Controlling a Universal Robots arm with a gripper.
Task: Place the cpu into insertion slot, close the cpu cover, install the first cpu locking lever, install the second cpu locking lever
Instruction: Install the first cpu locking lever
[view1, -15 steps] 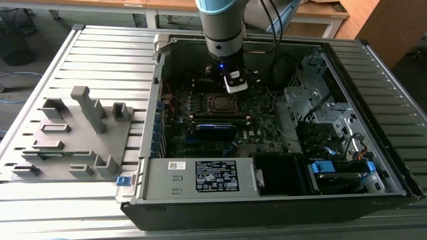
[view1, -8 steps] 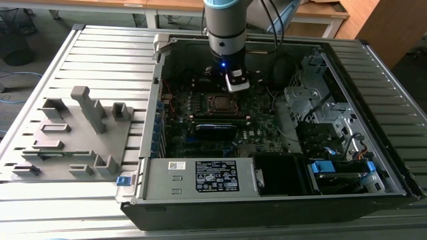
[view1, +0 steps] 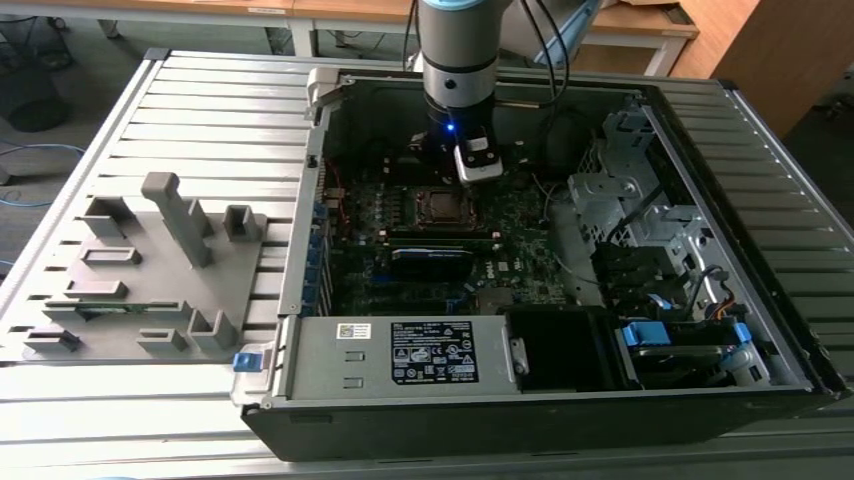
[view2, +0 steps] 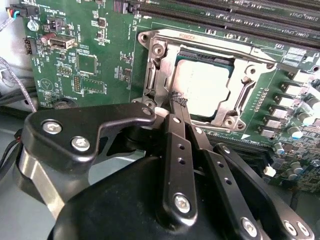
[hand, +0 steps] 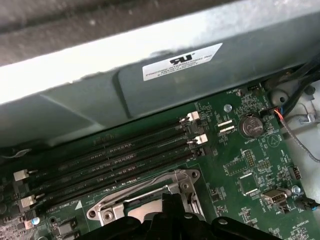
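Over the socket inside the open case (view1: 747, 330), on the slatted table (view1: 214, 110): arm (view1: 457, 50) reaching down from above, fingers (view2: 178, 100) pressed together to a narrow tip, nothing visibly clamped between them. Tip set at the edge of the cover (view2: 250, 70), by the corner nearest the camera in the second wrist view; touching or just above, hard to tell.

Cover lying flat over the slot (view2: 150, 80), silvery frame closed down, square window showing the cpu (view2: 200, 87) seated beneath with its pale grey face up. Screws visible at the frame's corners. Same frame seen partly in the first wrist view (hand: 135, 197), dark finger links in front of it.

Beside the socket, long black memory slots (hand: 110, 160) running in parallel rows, white latches at their ends. Round coin battery (hand: 249, 126) further along the green board (view2: 100, 30). In the exterior view, socket (view1: 442, 205) just below the wrist camera housing (view1: 478, 160), a blue card (view1: 431, 256) nearer the case's front.

To the exterior view's left of the case, grey fixture (view1: 147, 270) with upright posts resting on the table, well apart from the arm.
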